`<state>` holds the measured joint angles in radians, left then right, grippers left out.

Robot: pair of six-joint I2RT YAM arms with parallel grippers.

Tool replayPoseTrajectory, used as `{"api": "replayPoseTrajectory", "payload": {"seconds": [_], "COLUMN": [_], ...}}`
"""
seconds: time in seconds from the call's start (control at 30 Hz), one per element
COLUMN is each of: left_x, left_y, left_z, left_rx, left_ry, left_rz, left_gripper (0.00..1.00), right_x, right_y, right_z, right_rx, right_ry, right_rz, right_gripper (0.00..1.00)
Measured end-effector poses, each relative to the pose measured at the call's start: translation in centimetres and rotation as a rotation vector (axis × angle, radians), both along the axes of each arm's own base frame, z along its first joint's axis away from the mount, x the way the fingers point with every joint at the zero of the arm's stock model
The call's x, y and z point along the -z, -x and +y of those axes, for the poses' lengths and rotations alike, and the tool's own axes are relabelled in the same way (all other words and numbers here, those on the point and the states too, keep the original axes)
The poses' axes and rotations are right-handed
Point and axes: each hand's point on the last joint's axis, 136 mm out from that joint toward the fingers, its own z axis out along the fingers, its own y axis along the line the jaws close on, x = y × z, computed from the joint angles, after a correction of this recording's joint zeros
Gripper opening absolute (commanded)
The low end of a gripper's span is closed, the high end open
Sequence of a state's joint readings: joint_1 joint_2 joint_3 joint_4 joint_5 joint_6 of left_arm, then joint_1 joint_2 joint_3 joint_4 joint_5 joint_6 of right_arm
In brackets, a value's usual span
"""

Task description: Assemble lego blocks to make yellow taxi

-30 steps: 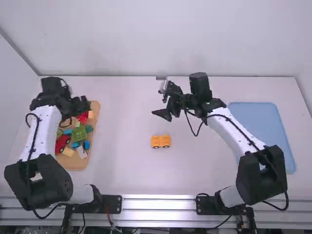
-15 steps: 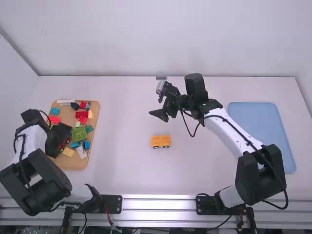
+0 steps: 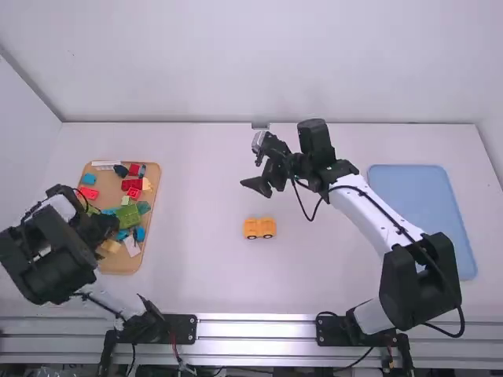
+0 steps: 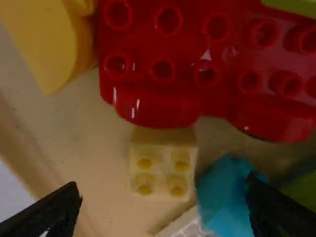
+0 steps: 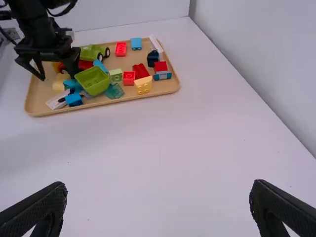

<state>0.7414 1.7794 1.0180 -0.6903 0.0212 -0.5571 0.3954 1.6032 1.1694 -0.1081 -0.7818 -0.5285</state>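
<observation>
Taxi base (image 3: 259, 228) sits right of the tray (image 3: 118, 265) during apparent block-picking. Left gripper (image 4: 164, 187) and right gripper (image 5: 158, 190) have fingers apart; the left likely must clamp the cream block (image 4: 162, 170).

Three things are being supported by the white table (image 3: 200, 243): on the left, a wooden tray (image 3: 122, 265) is being borne; near the middle, an orange-yellow wheeled block (image 3: 253, 228) is being held up; on the right, a blue tray (image 3: 416, 192) is being carried, flat.

The left wrist view's edge cuts off the red piece (image 4: 185, 96).
</observation>
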Motion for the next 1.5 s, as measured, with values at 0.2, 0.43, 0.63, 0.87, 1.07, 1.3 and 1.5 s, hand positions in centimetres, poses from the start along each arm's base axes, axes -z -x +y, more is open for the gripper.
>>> {"api": "replayPoseTrajectory", "payload": {"seconds": [0.2,0.43,0.63,0.87,1.07,1.3,1.5], "left_x": [0.3,1.6,1.5,-0.4,-5.2,-11.3,-11.7], "left_y": [-0.9,0.4,0.4,-0.5,-1.3,-6.2,-10.9], "left_z": [0.9,0.6,0.6,0.4,-0.1,-6.6,-17.9], "left_rx": [-0.002,-0.040,-0.046,-0.011,0.045,0.538,1.154], "left_ry": [-0.036,-0.051,-0.049,-0.003,-0.031,-0.116,-0.130], "left_rz": [-0.032,0.002,0.002,-0.005,-0.090,-0.295,-0.388], "left_gripper": [0.64,0.36,0.22,0.05,0.08,0.02,0.02], "right_x": [0.0,0.0,0.1,0.1,0.2,0.5,0.9], "right_y": [0.0,0.0,0.0,0.0,-0.1,-1.0,-1.5], "right_z": [0.0,0.0,0.0,-0.1,-0.2,-1.9,-3.8], "right_rx": [0.001,0.002,0.001,0.002,0.006,0.053,0.085], "right_ry": [0.001,0.002,0.003,0.005,0.005,0.011,0.008], "right_rz": [-0.001,-0.001,0.001,0.005,0.007,0.033,0.079], "right_gripper": [0.98,0.99,0.99,0.99,0.99,0.99,0.99]}}
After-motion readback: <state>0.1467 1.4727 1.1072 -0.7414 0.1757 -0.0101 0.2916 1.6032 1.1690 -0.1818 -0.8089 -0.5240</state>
